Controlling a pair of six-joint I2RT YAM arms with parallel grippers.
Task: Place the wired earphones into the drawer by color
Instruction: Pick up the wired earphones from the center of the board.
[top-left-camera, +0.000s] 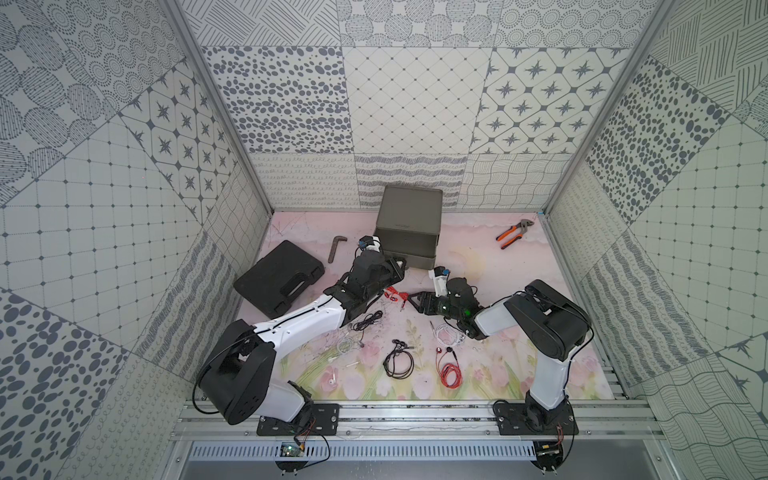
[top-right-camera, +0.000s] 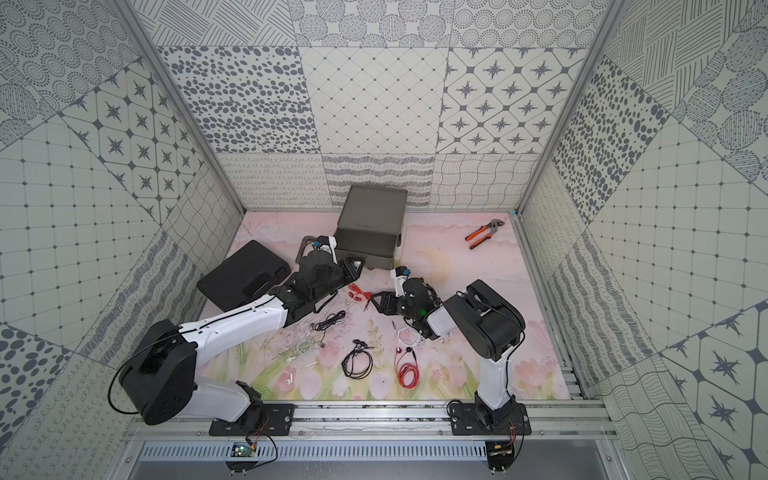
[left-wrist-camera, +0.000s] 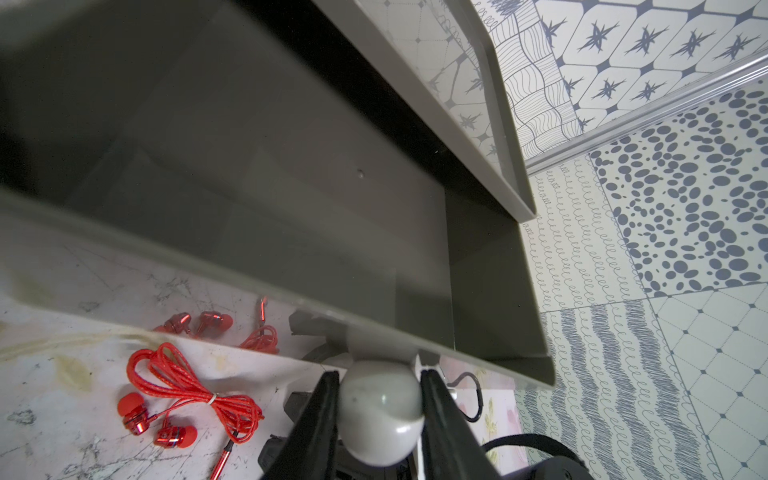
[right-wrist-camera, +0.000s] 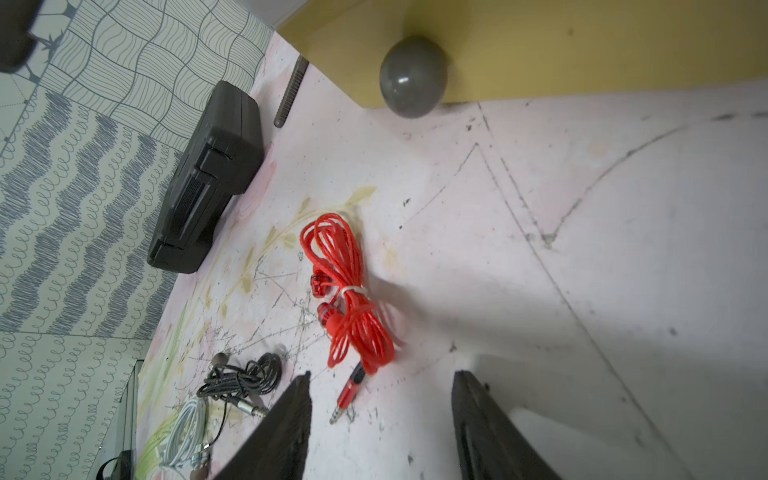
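Red wired earphones: tied bundle on tabletop, before drawer; long axis running straight ahead of right tool, half-open, empty, plug nearest. Left tool clamps grey tier's ball knob, tier pulled out.

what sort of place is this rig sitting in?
Probably an enclosed robot test cell: grey-patterned wall panels on aluminium posts box in a floral-printed tabletop, and the white-and-black left arm and right arm are bolted to a slotted metal rail at its front edge.
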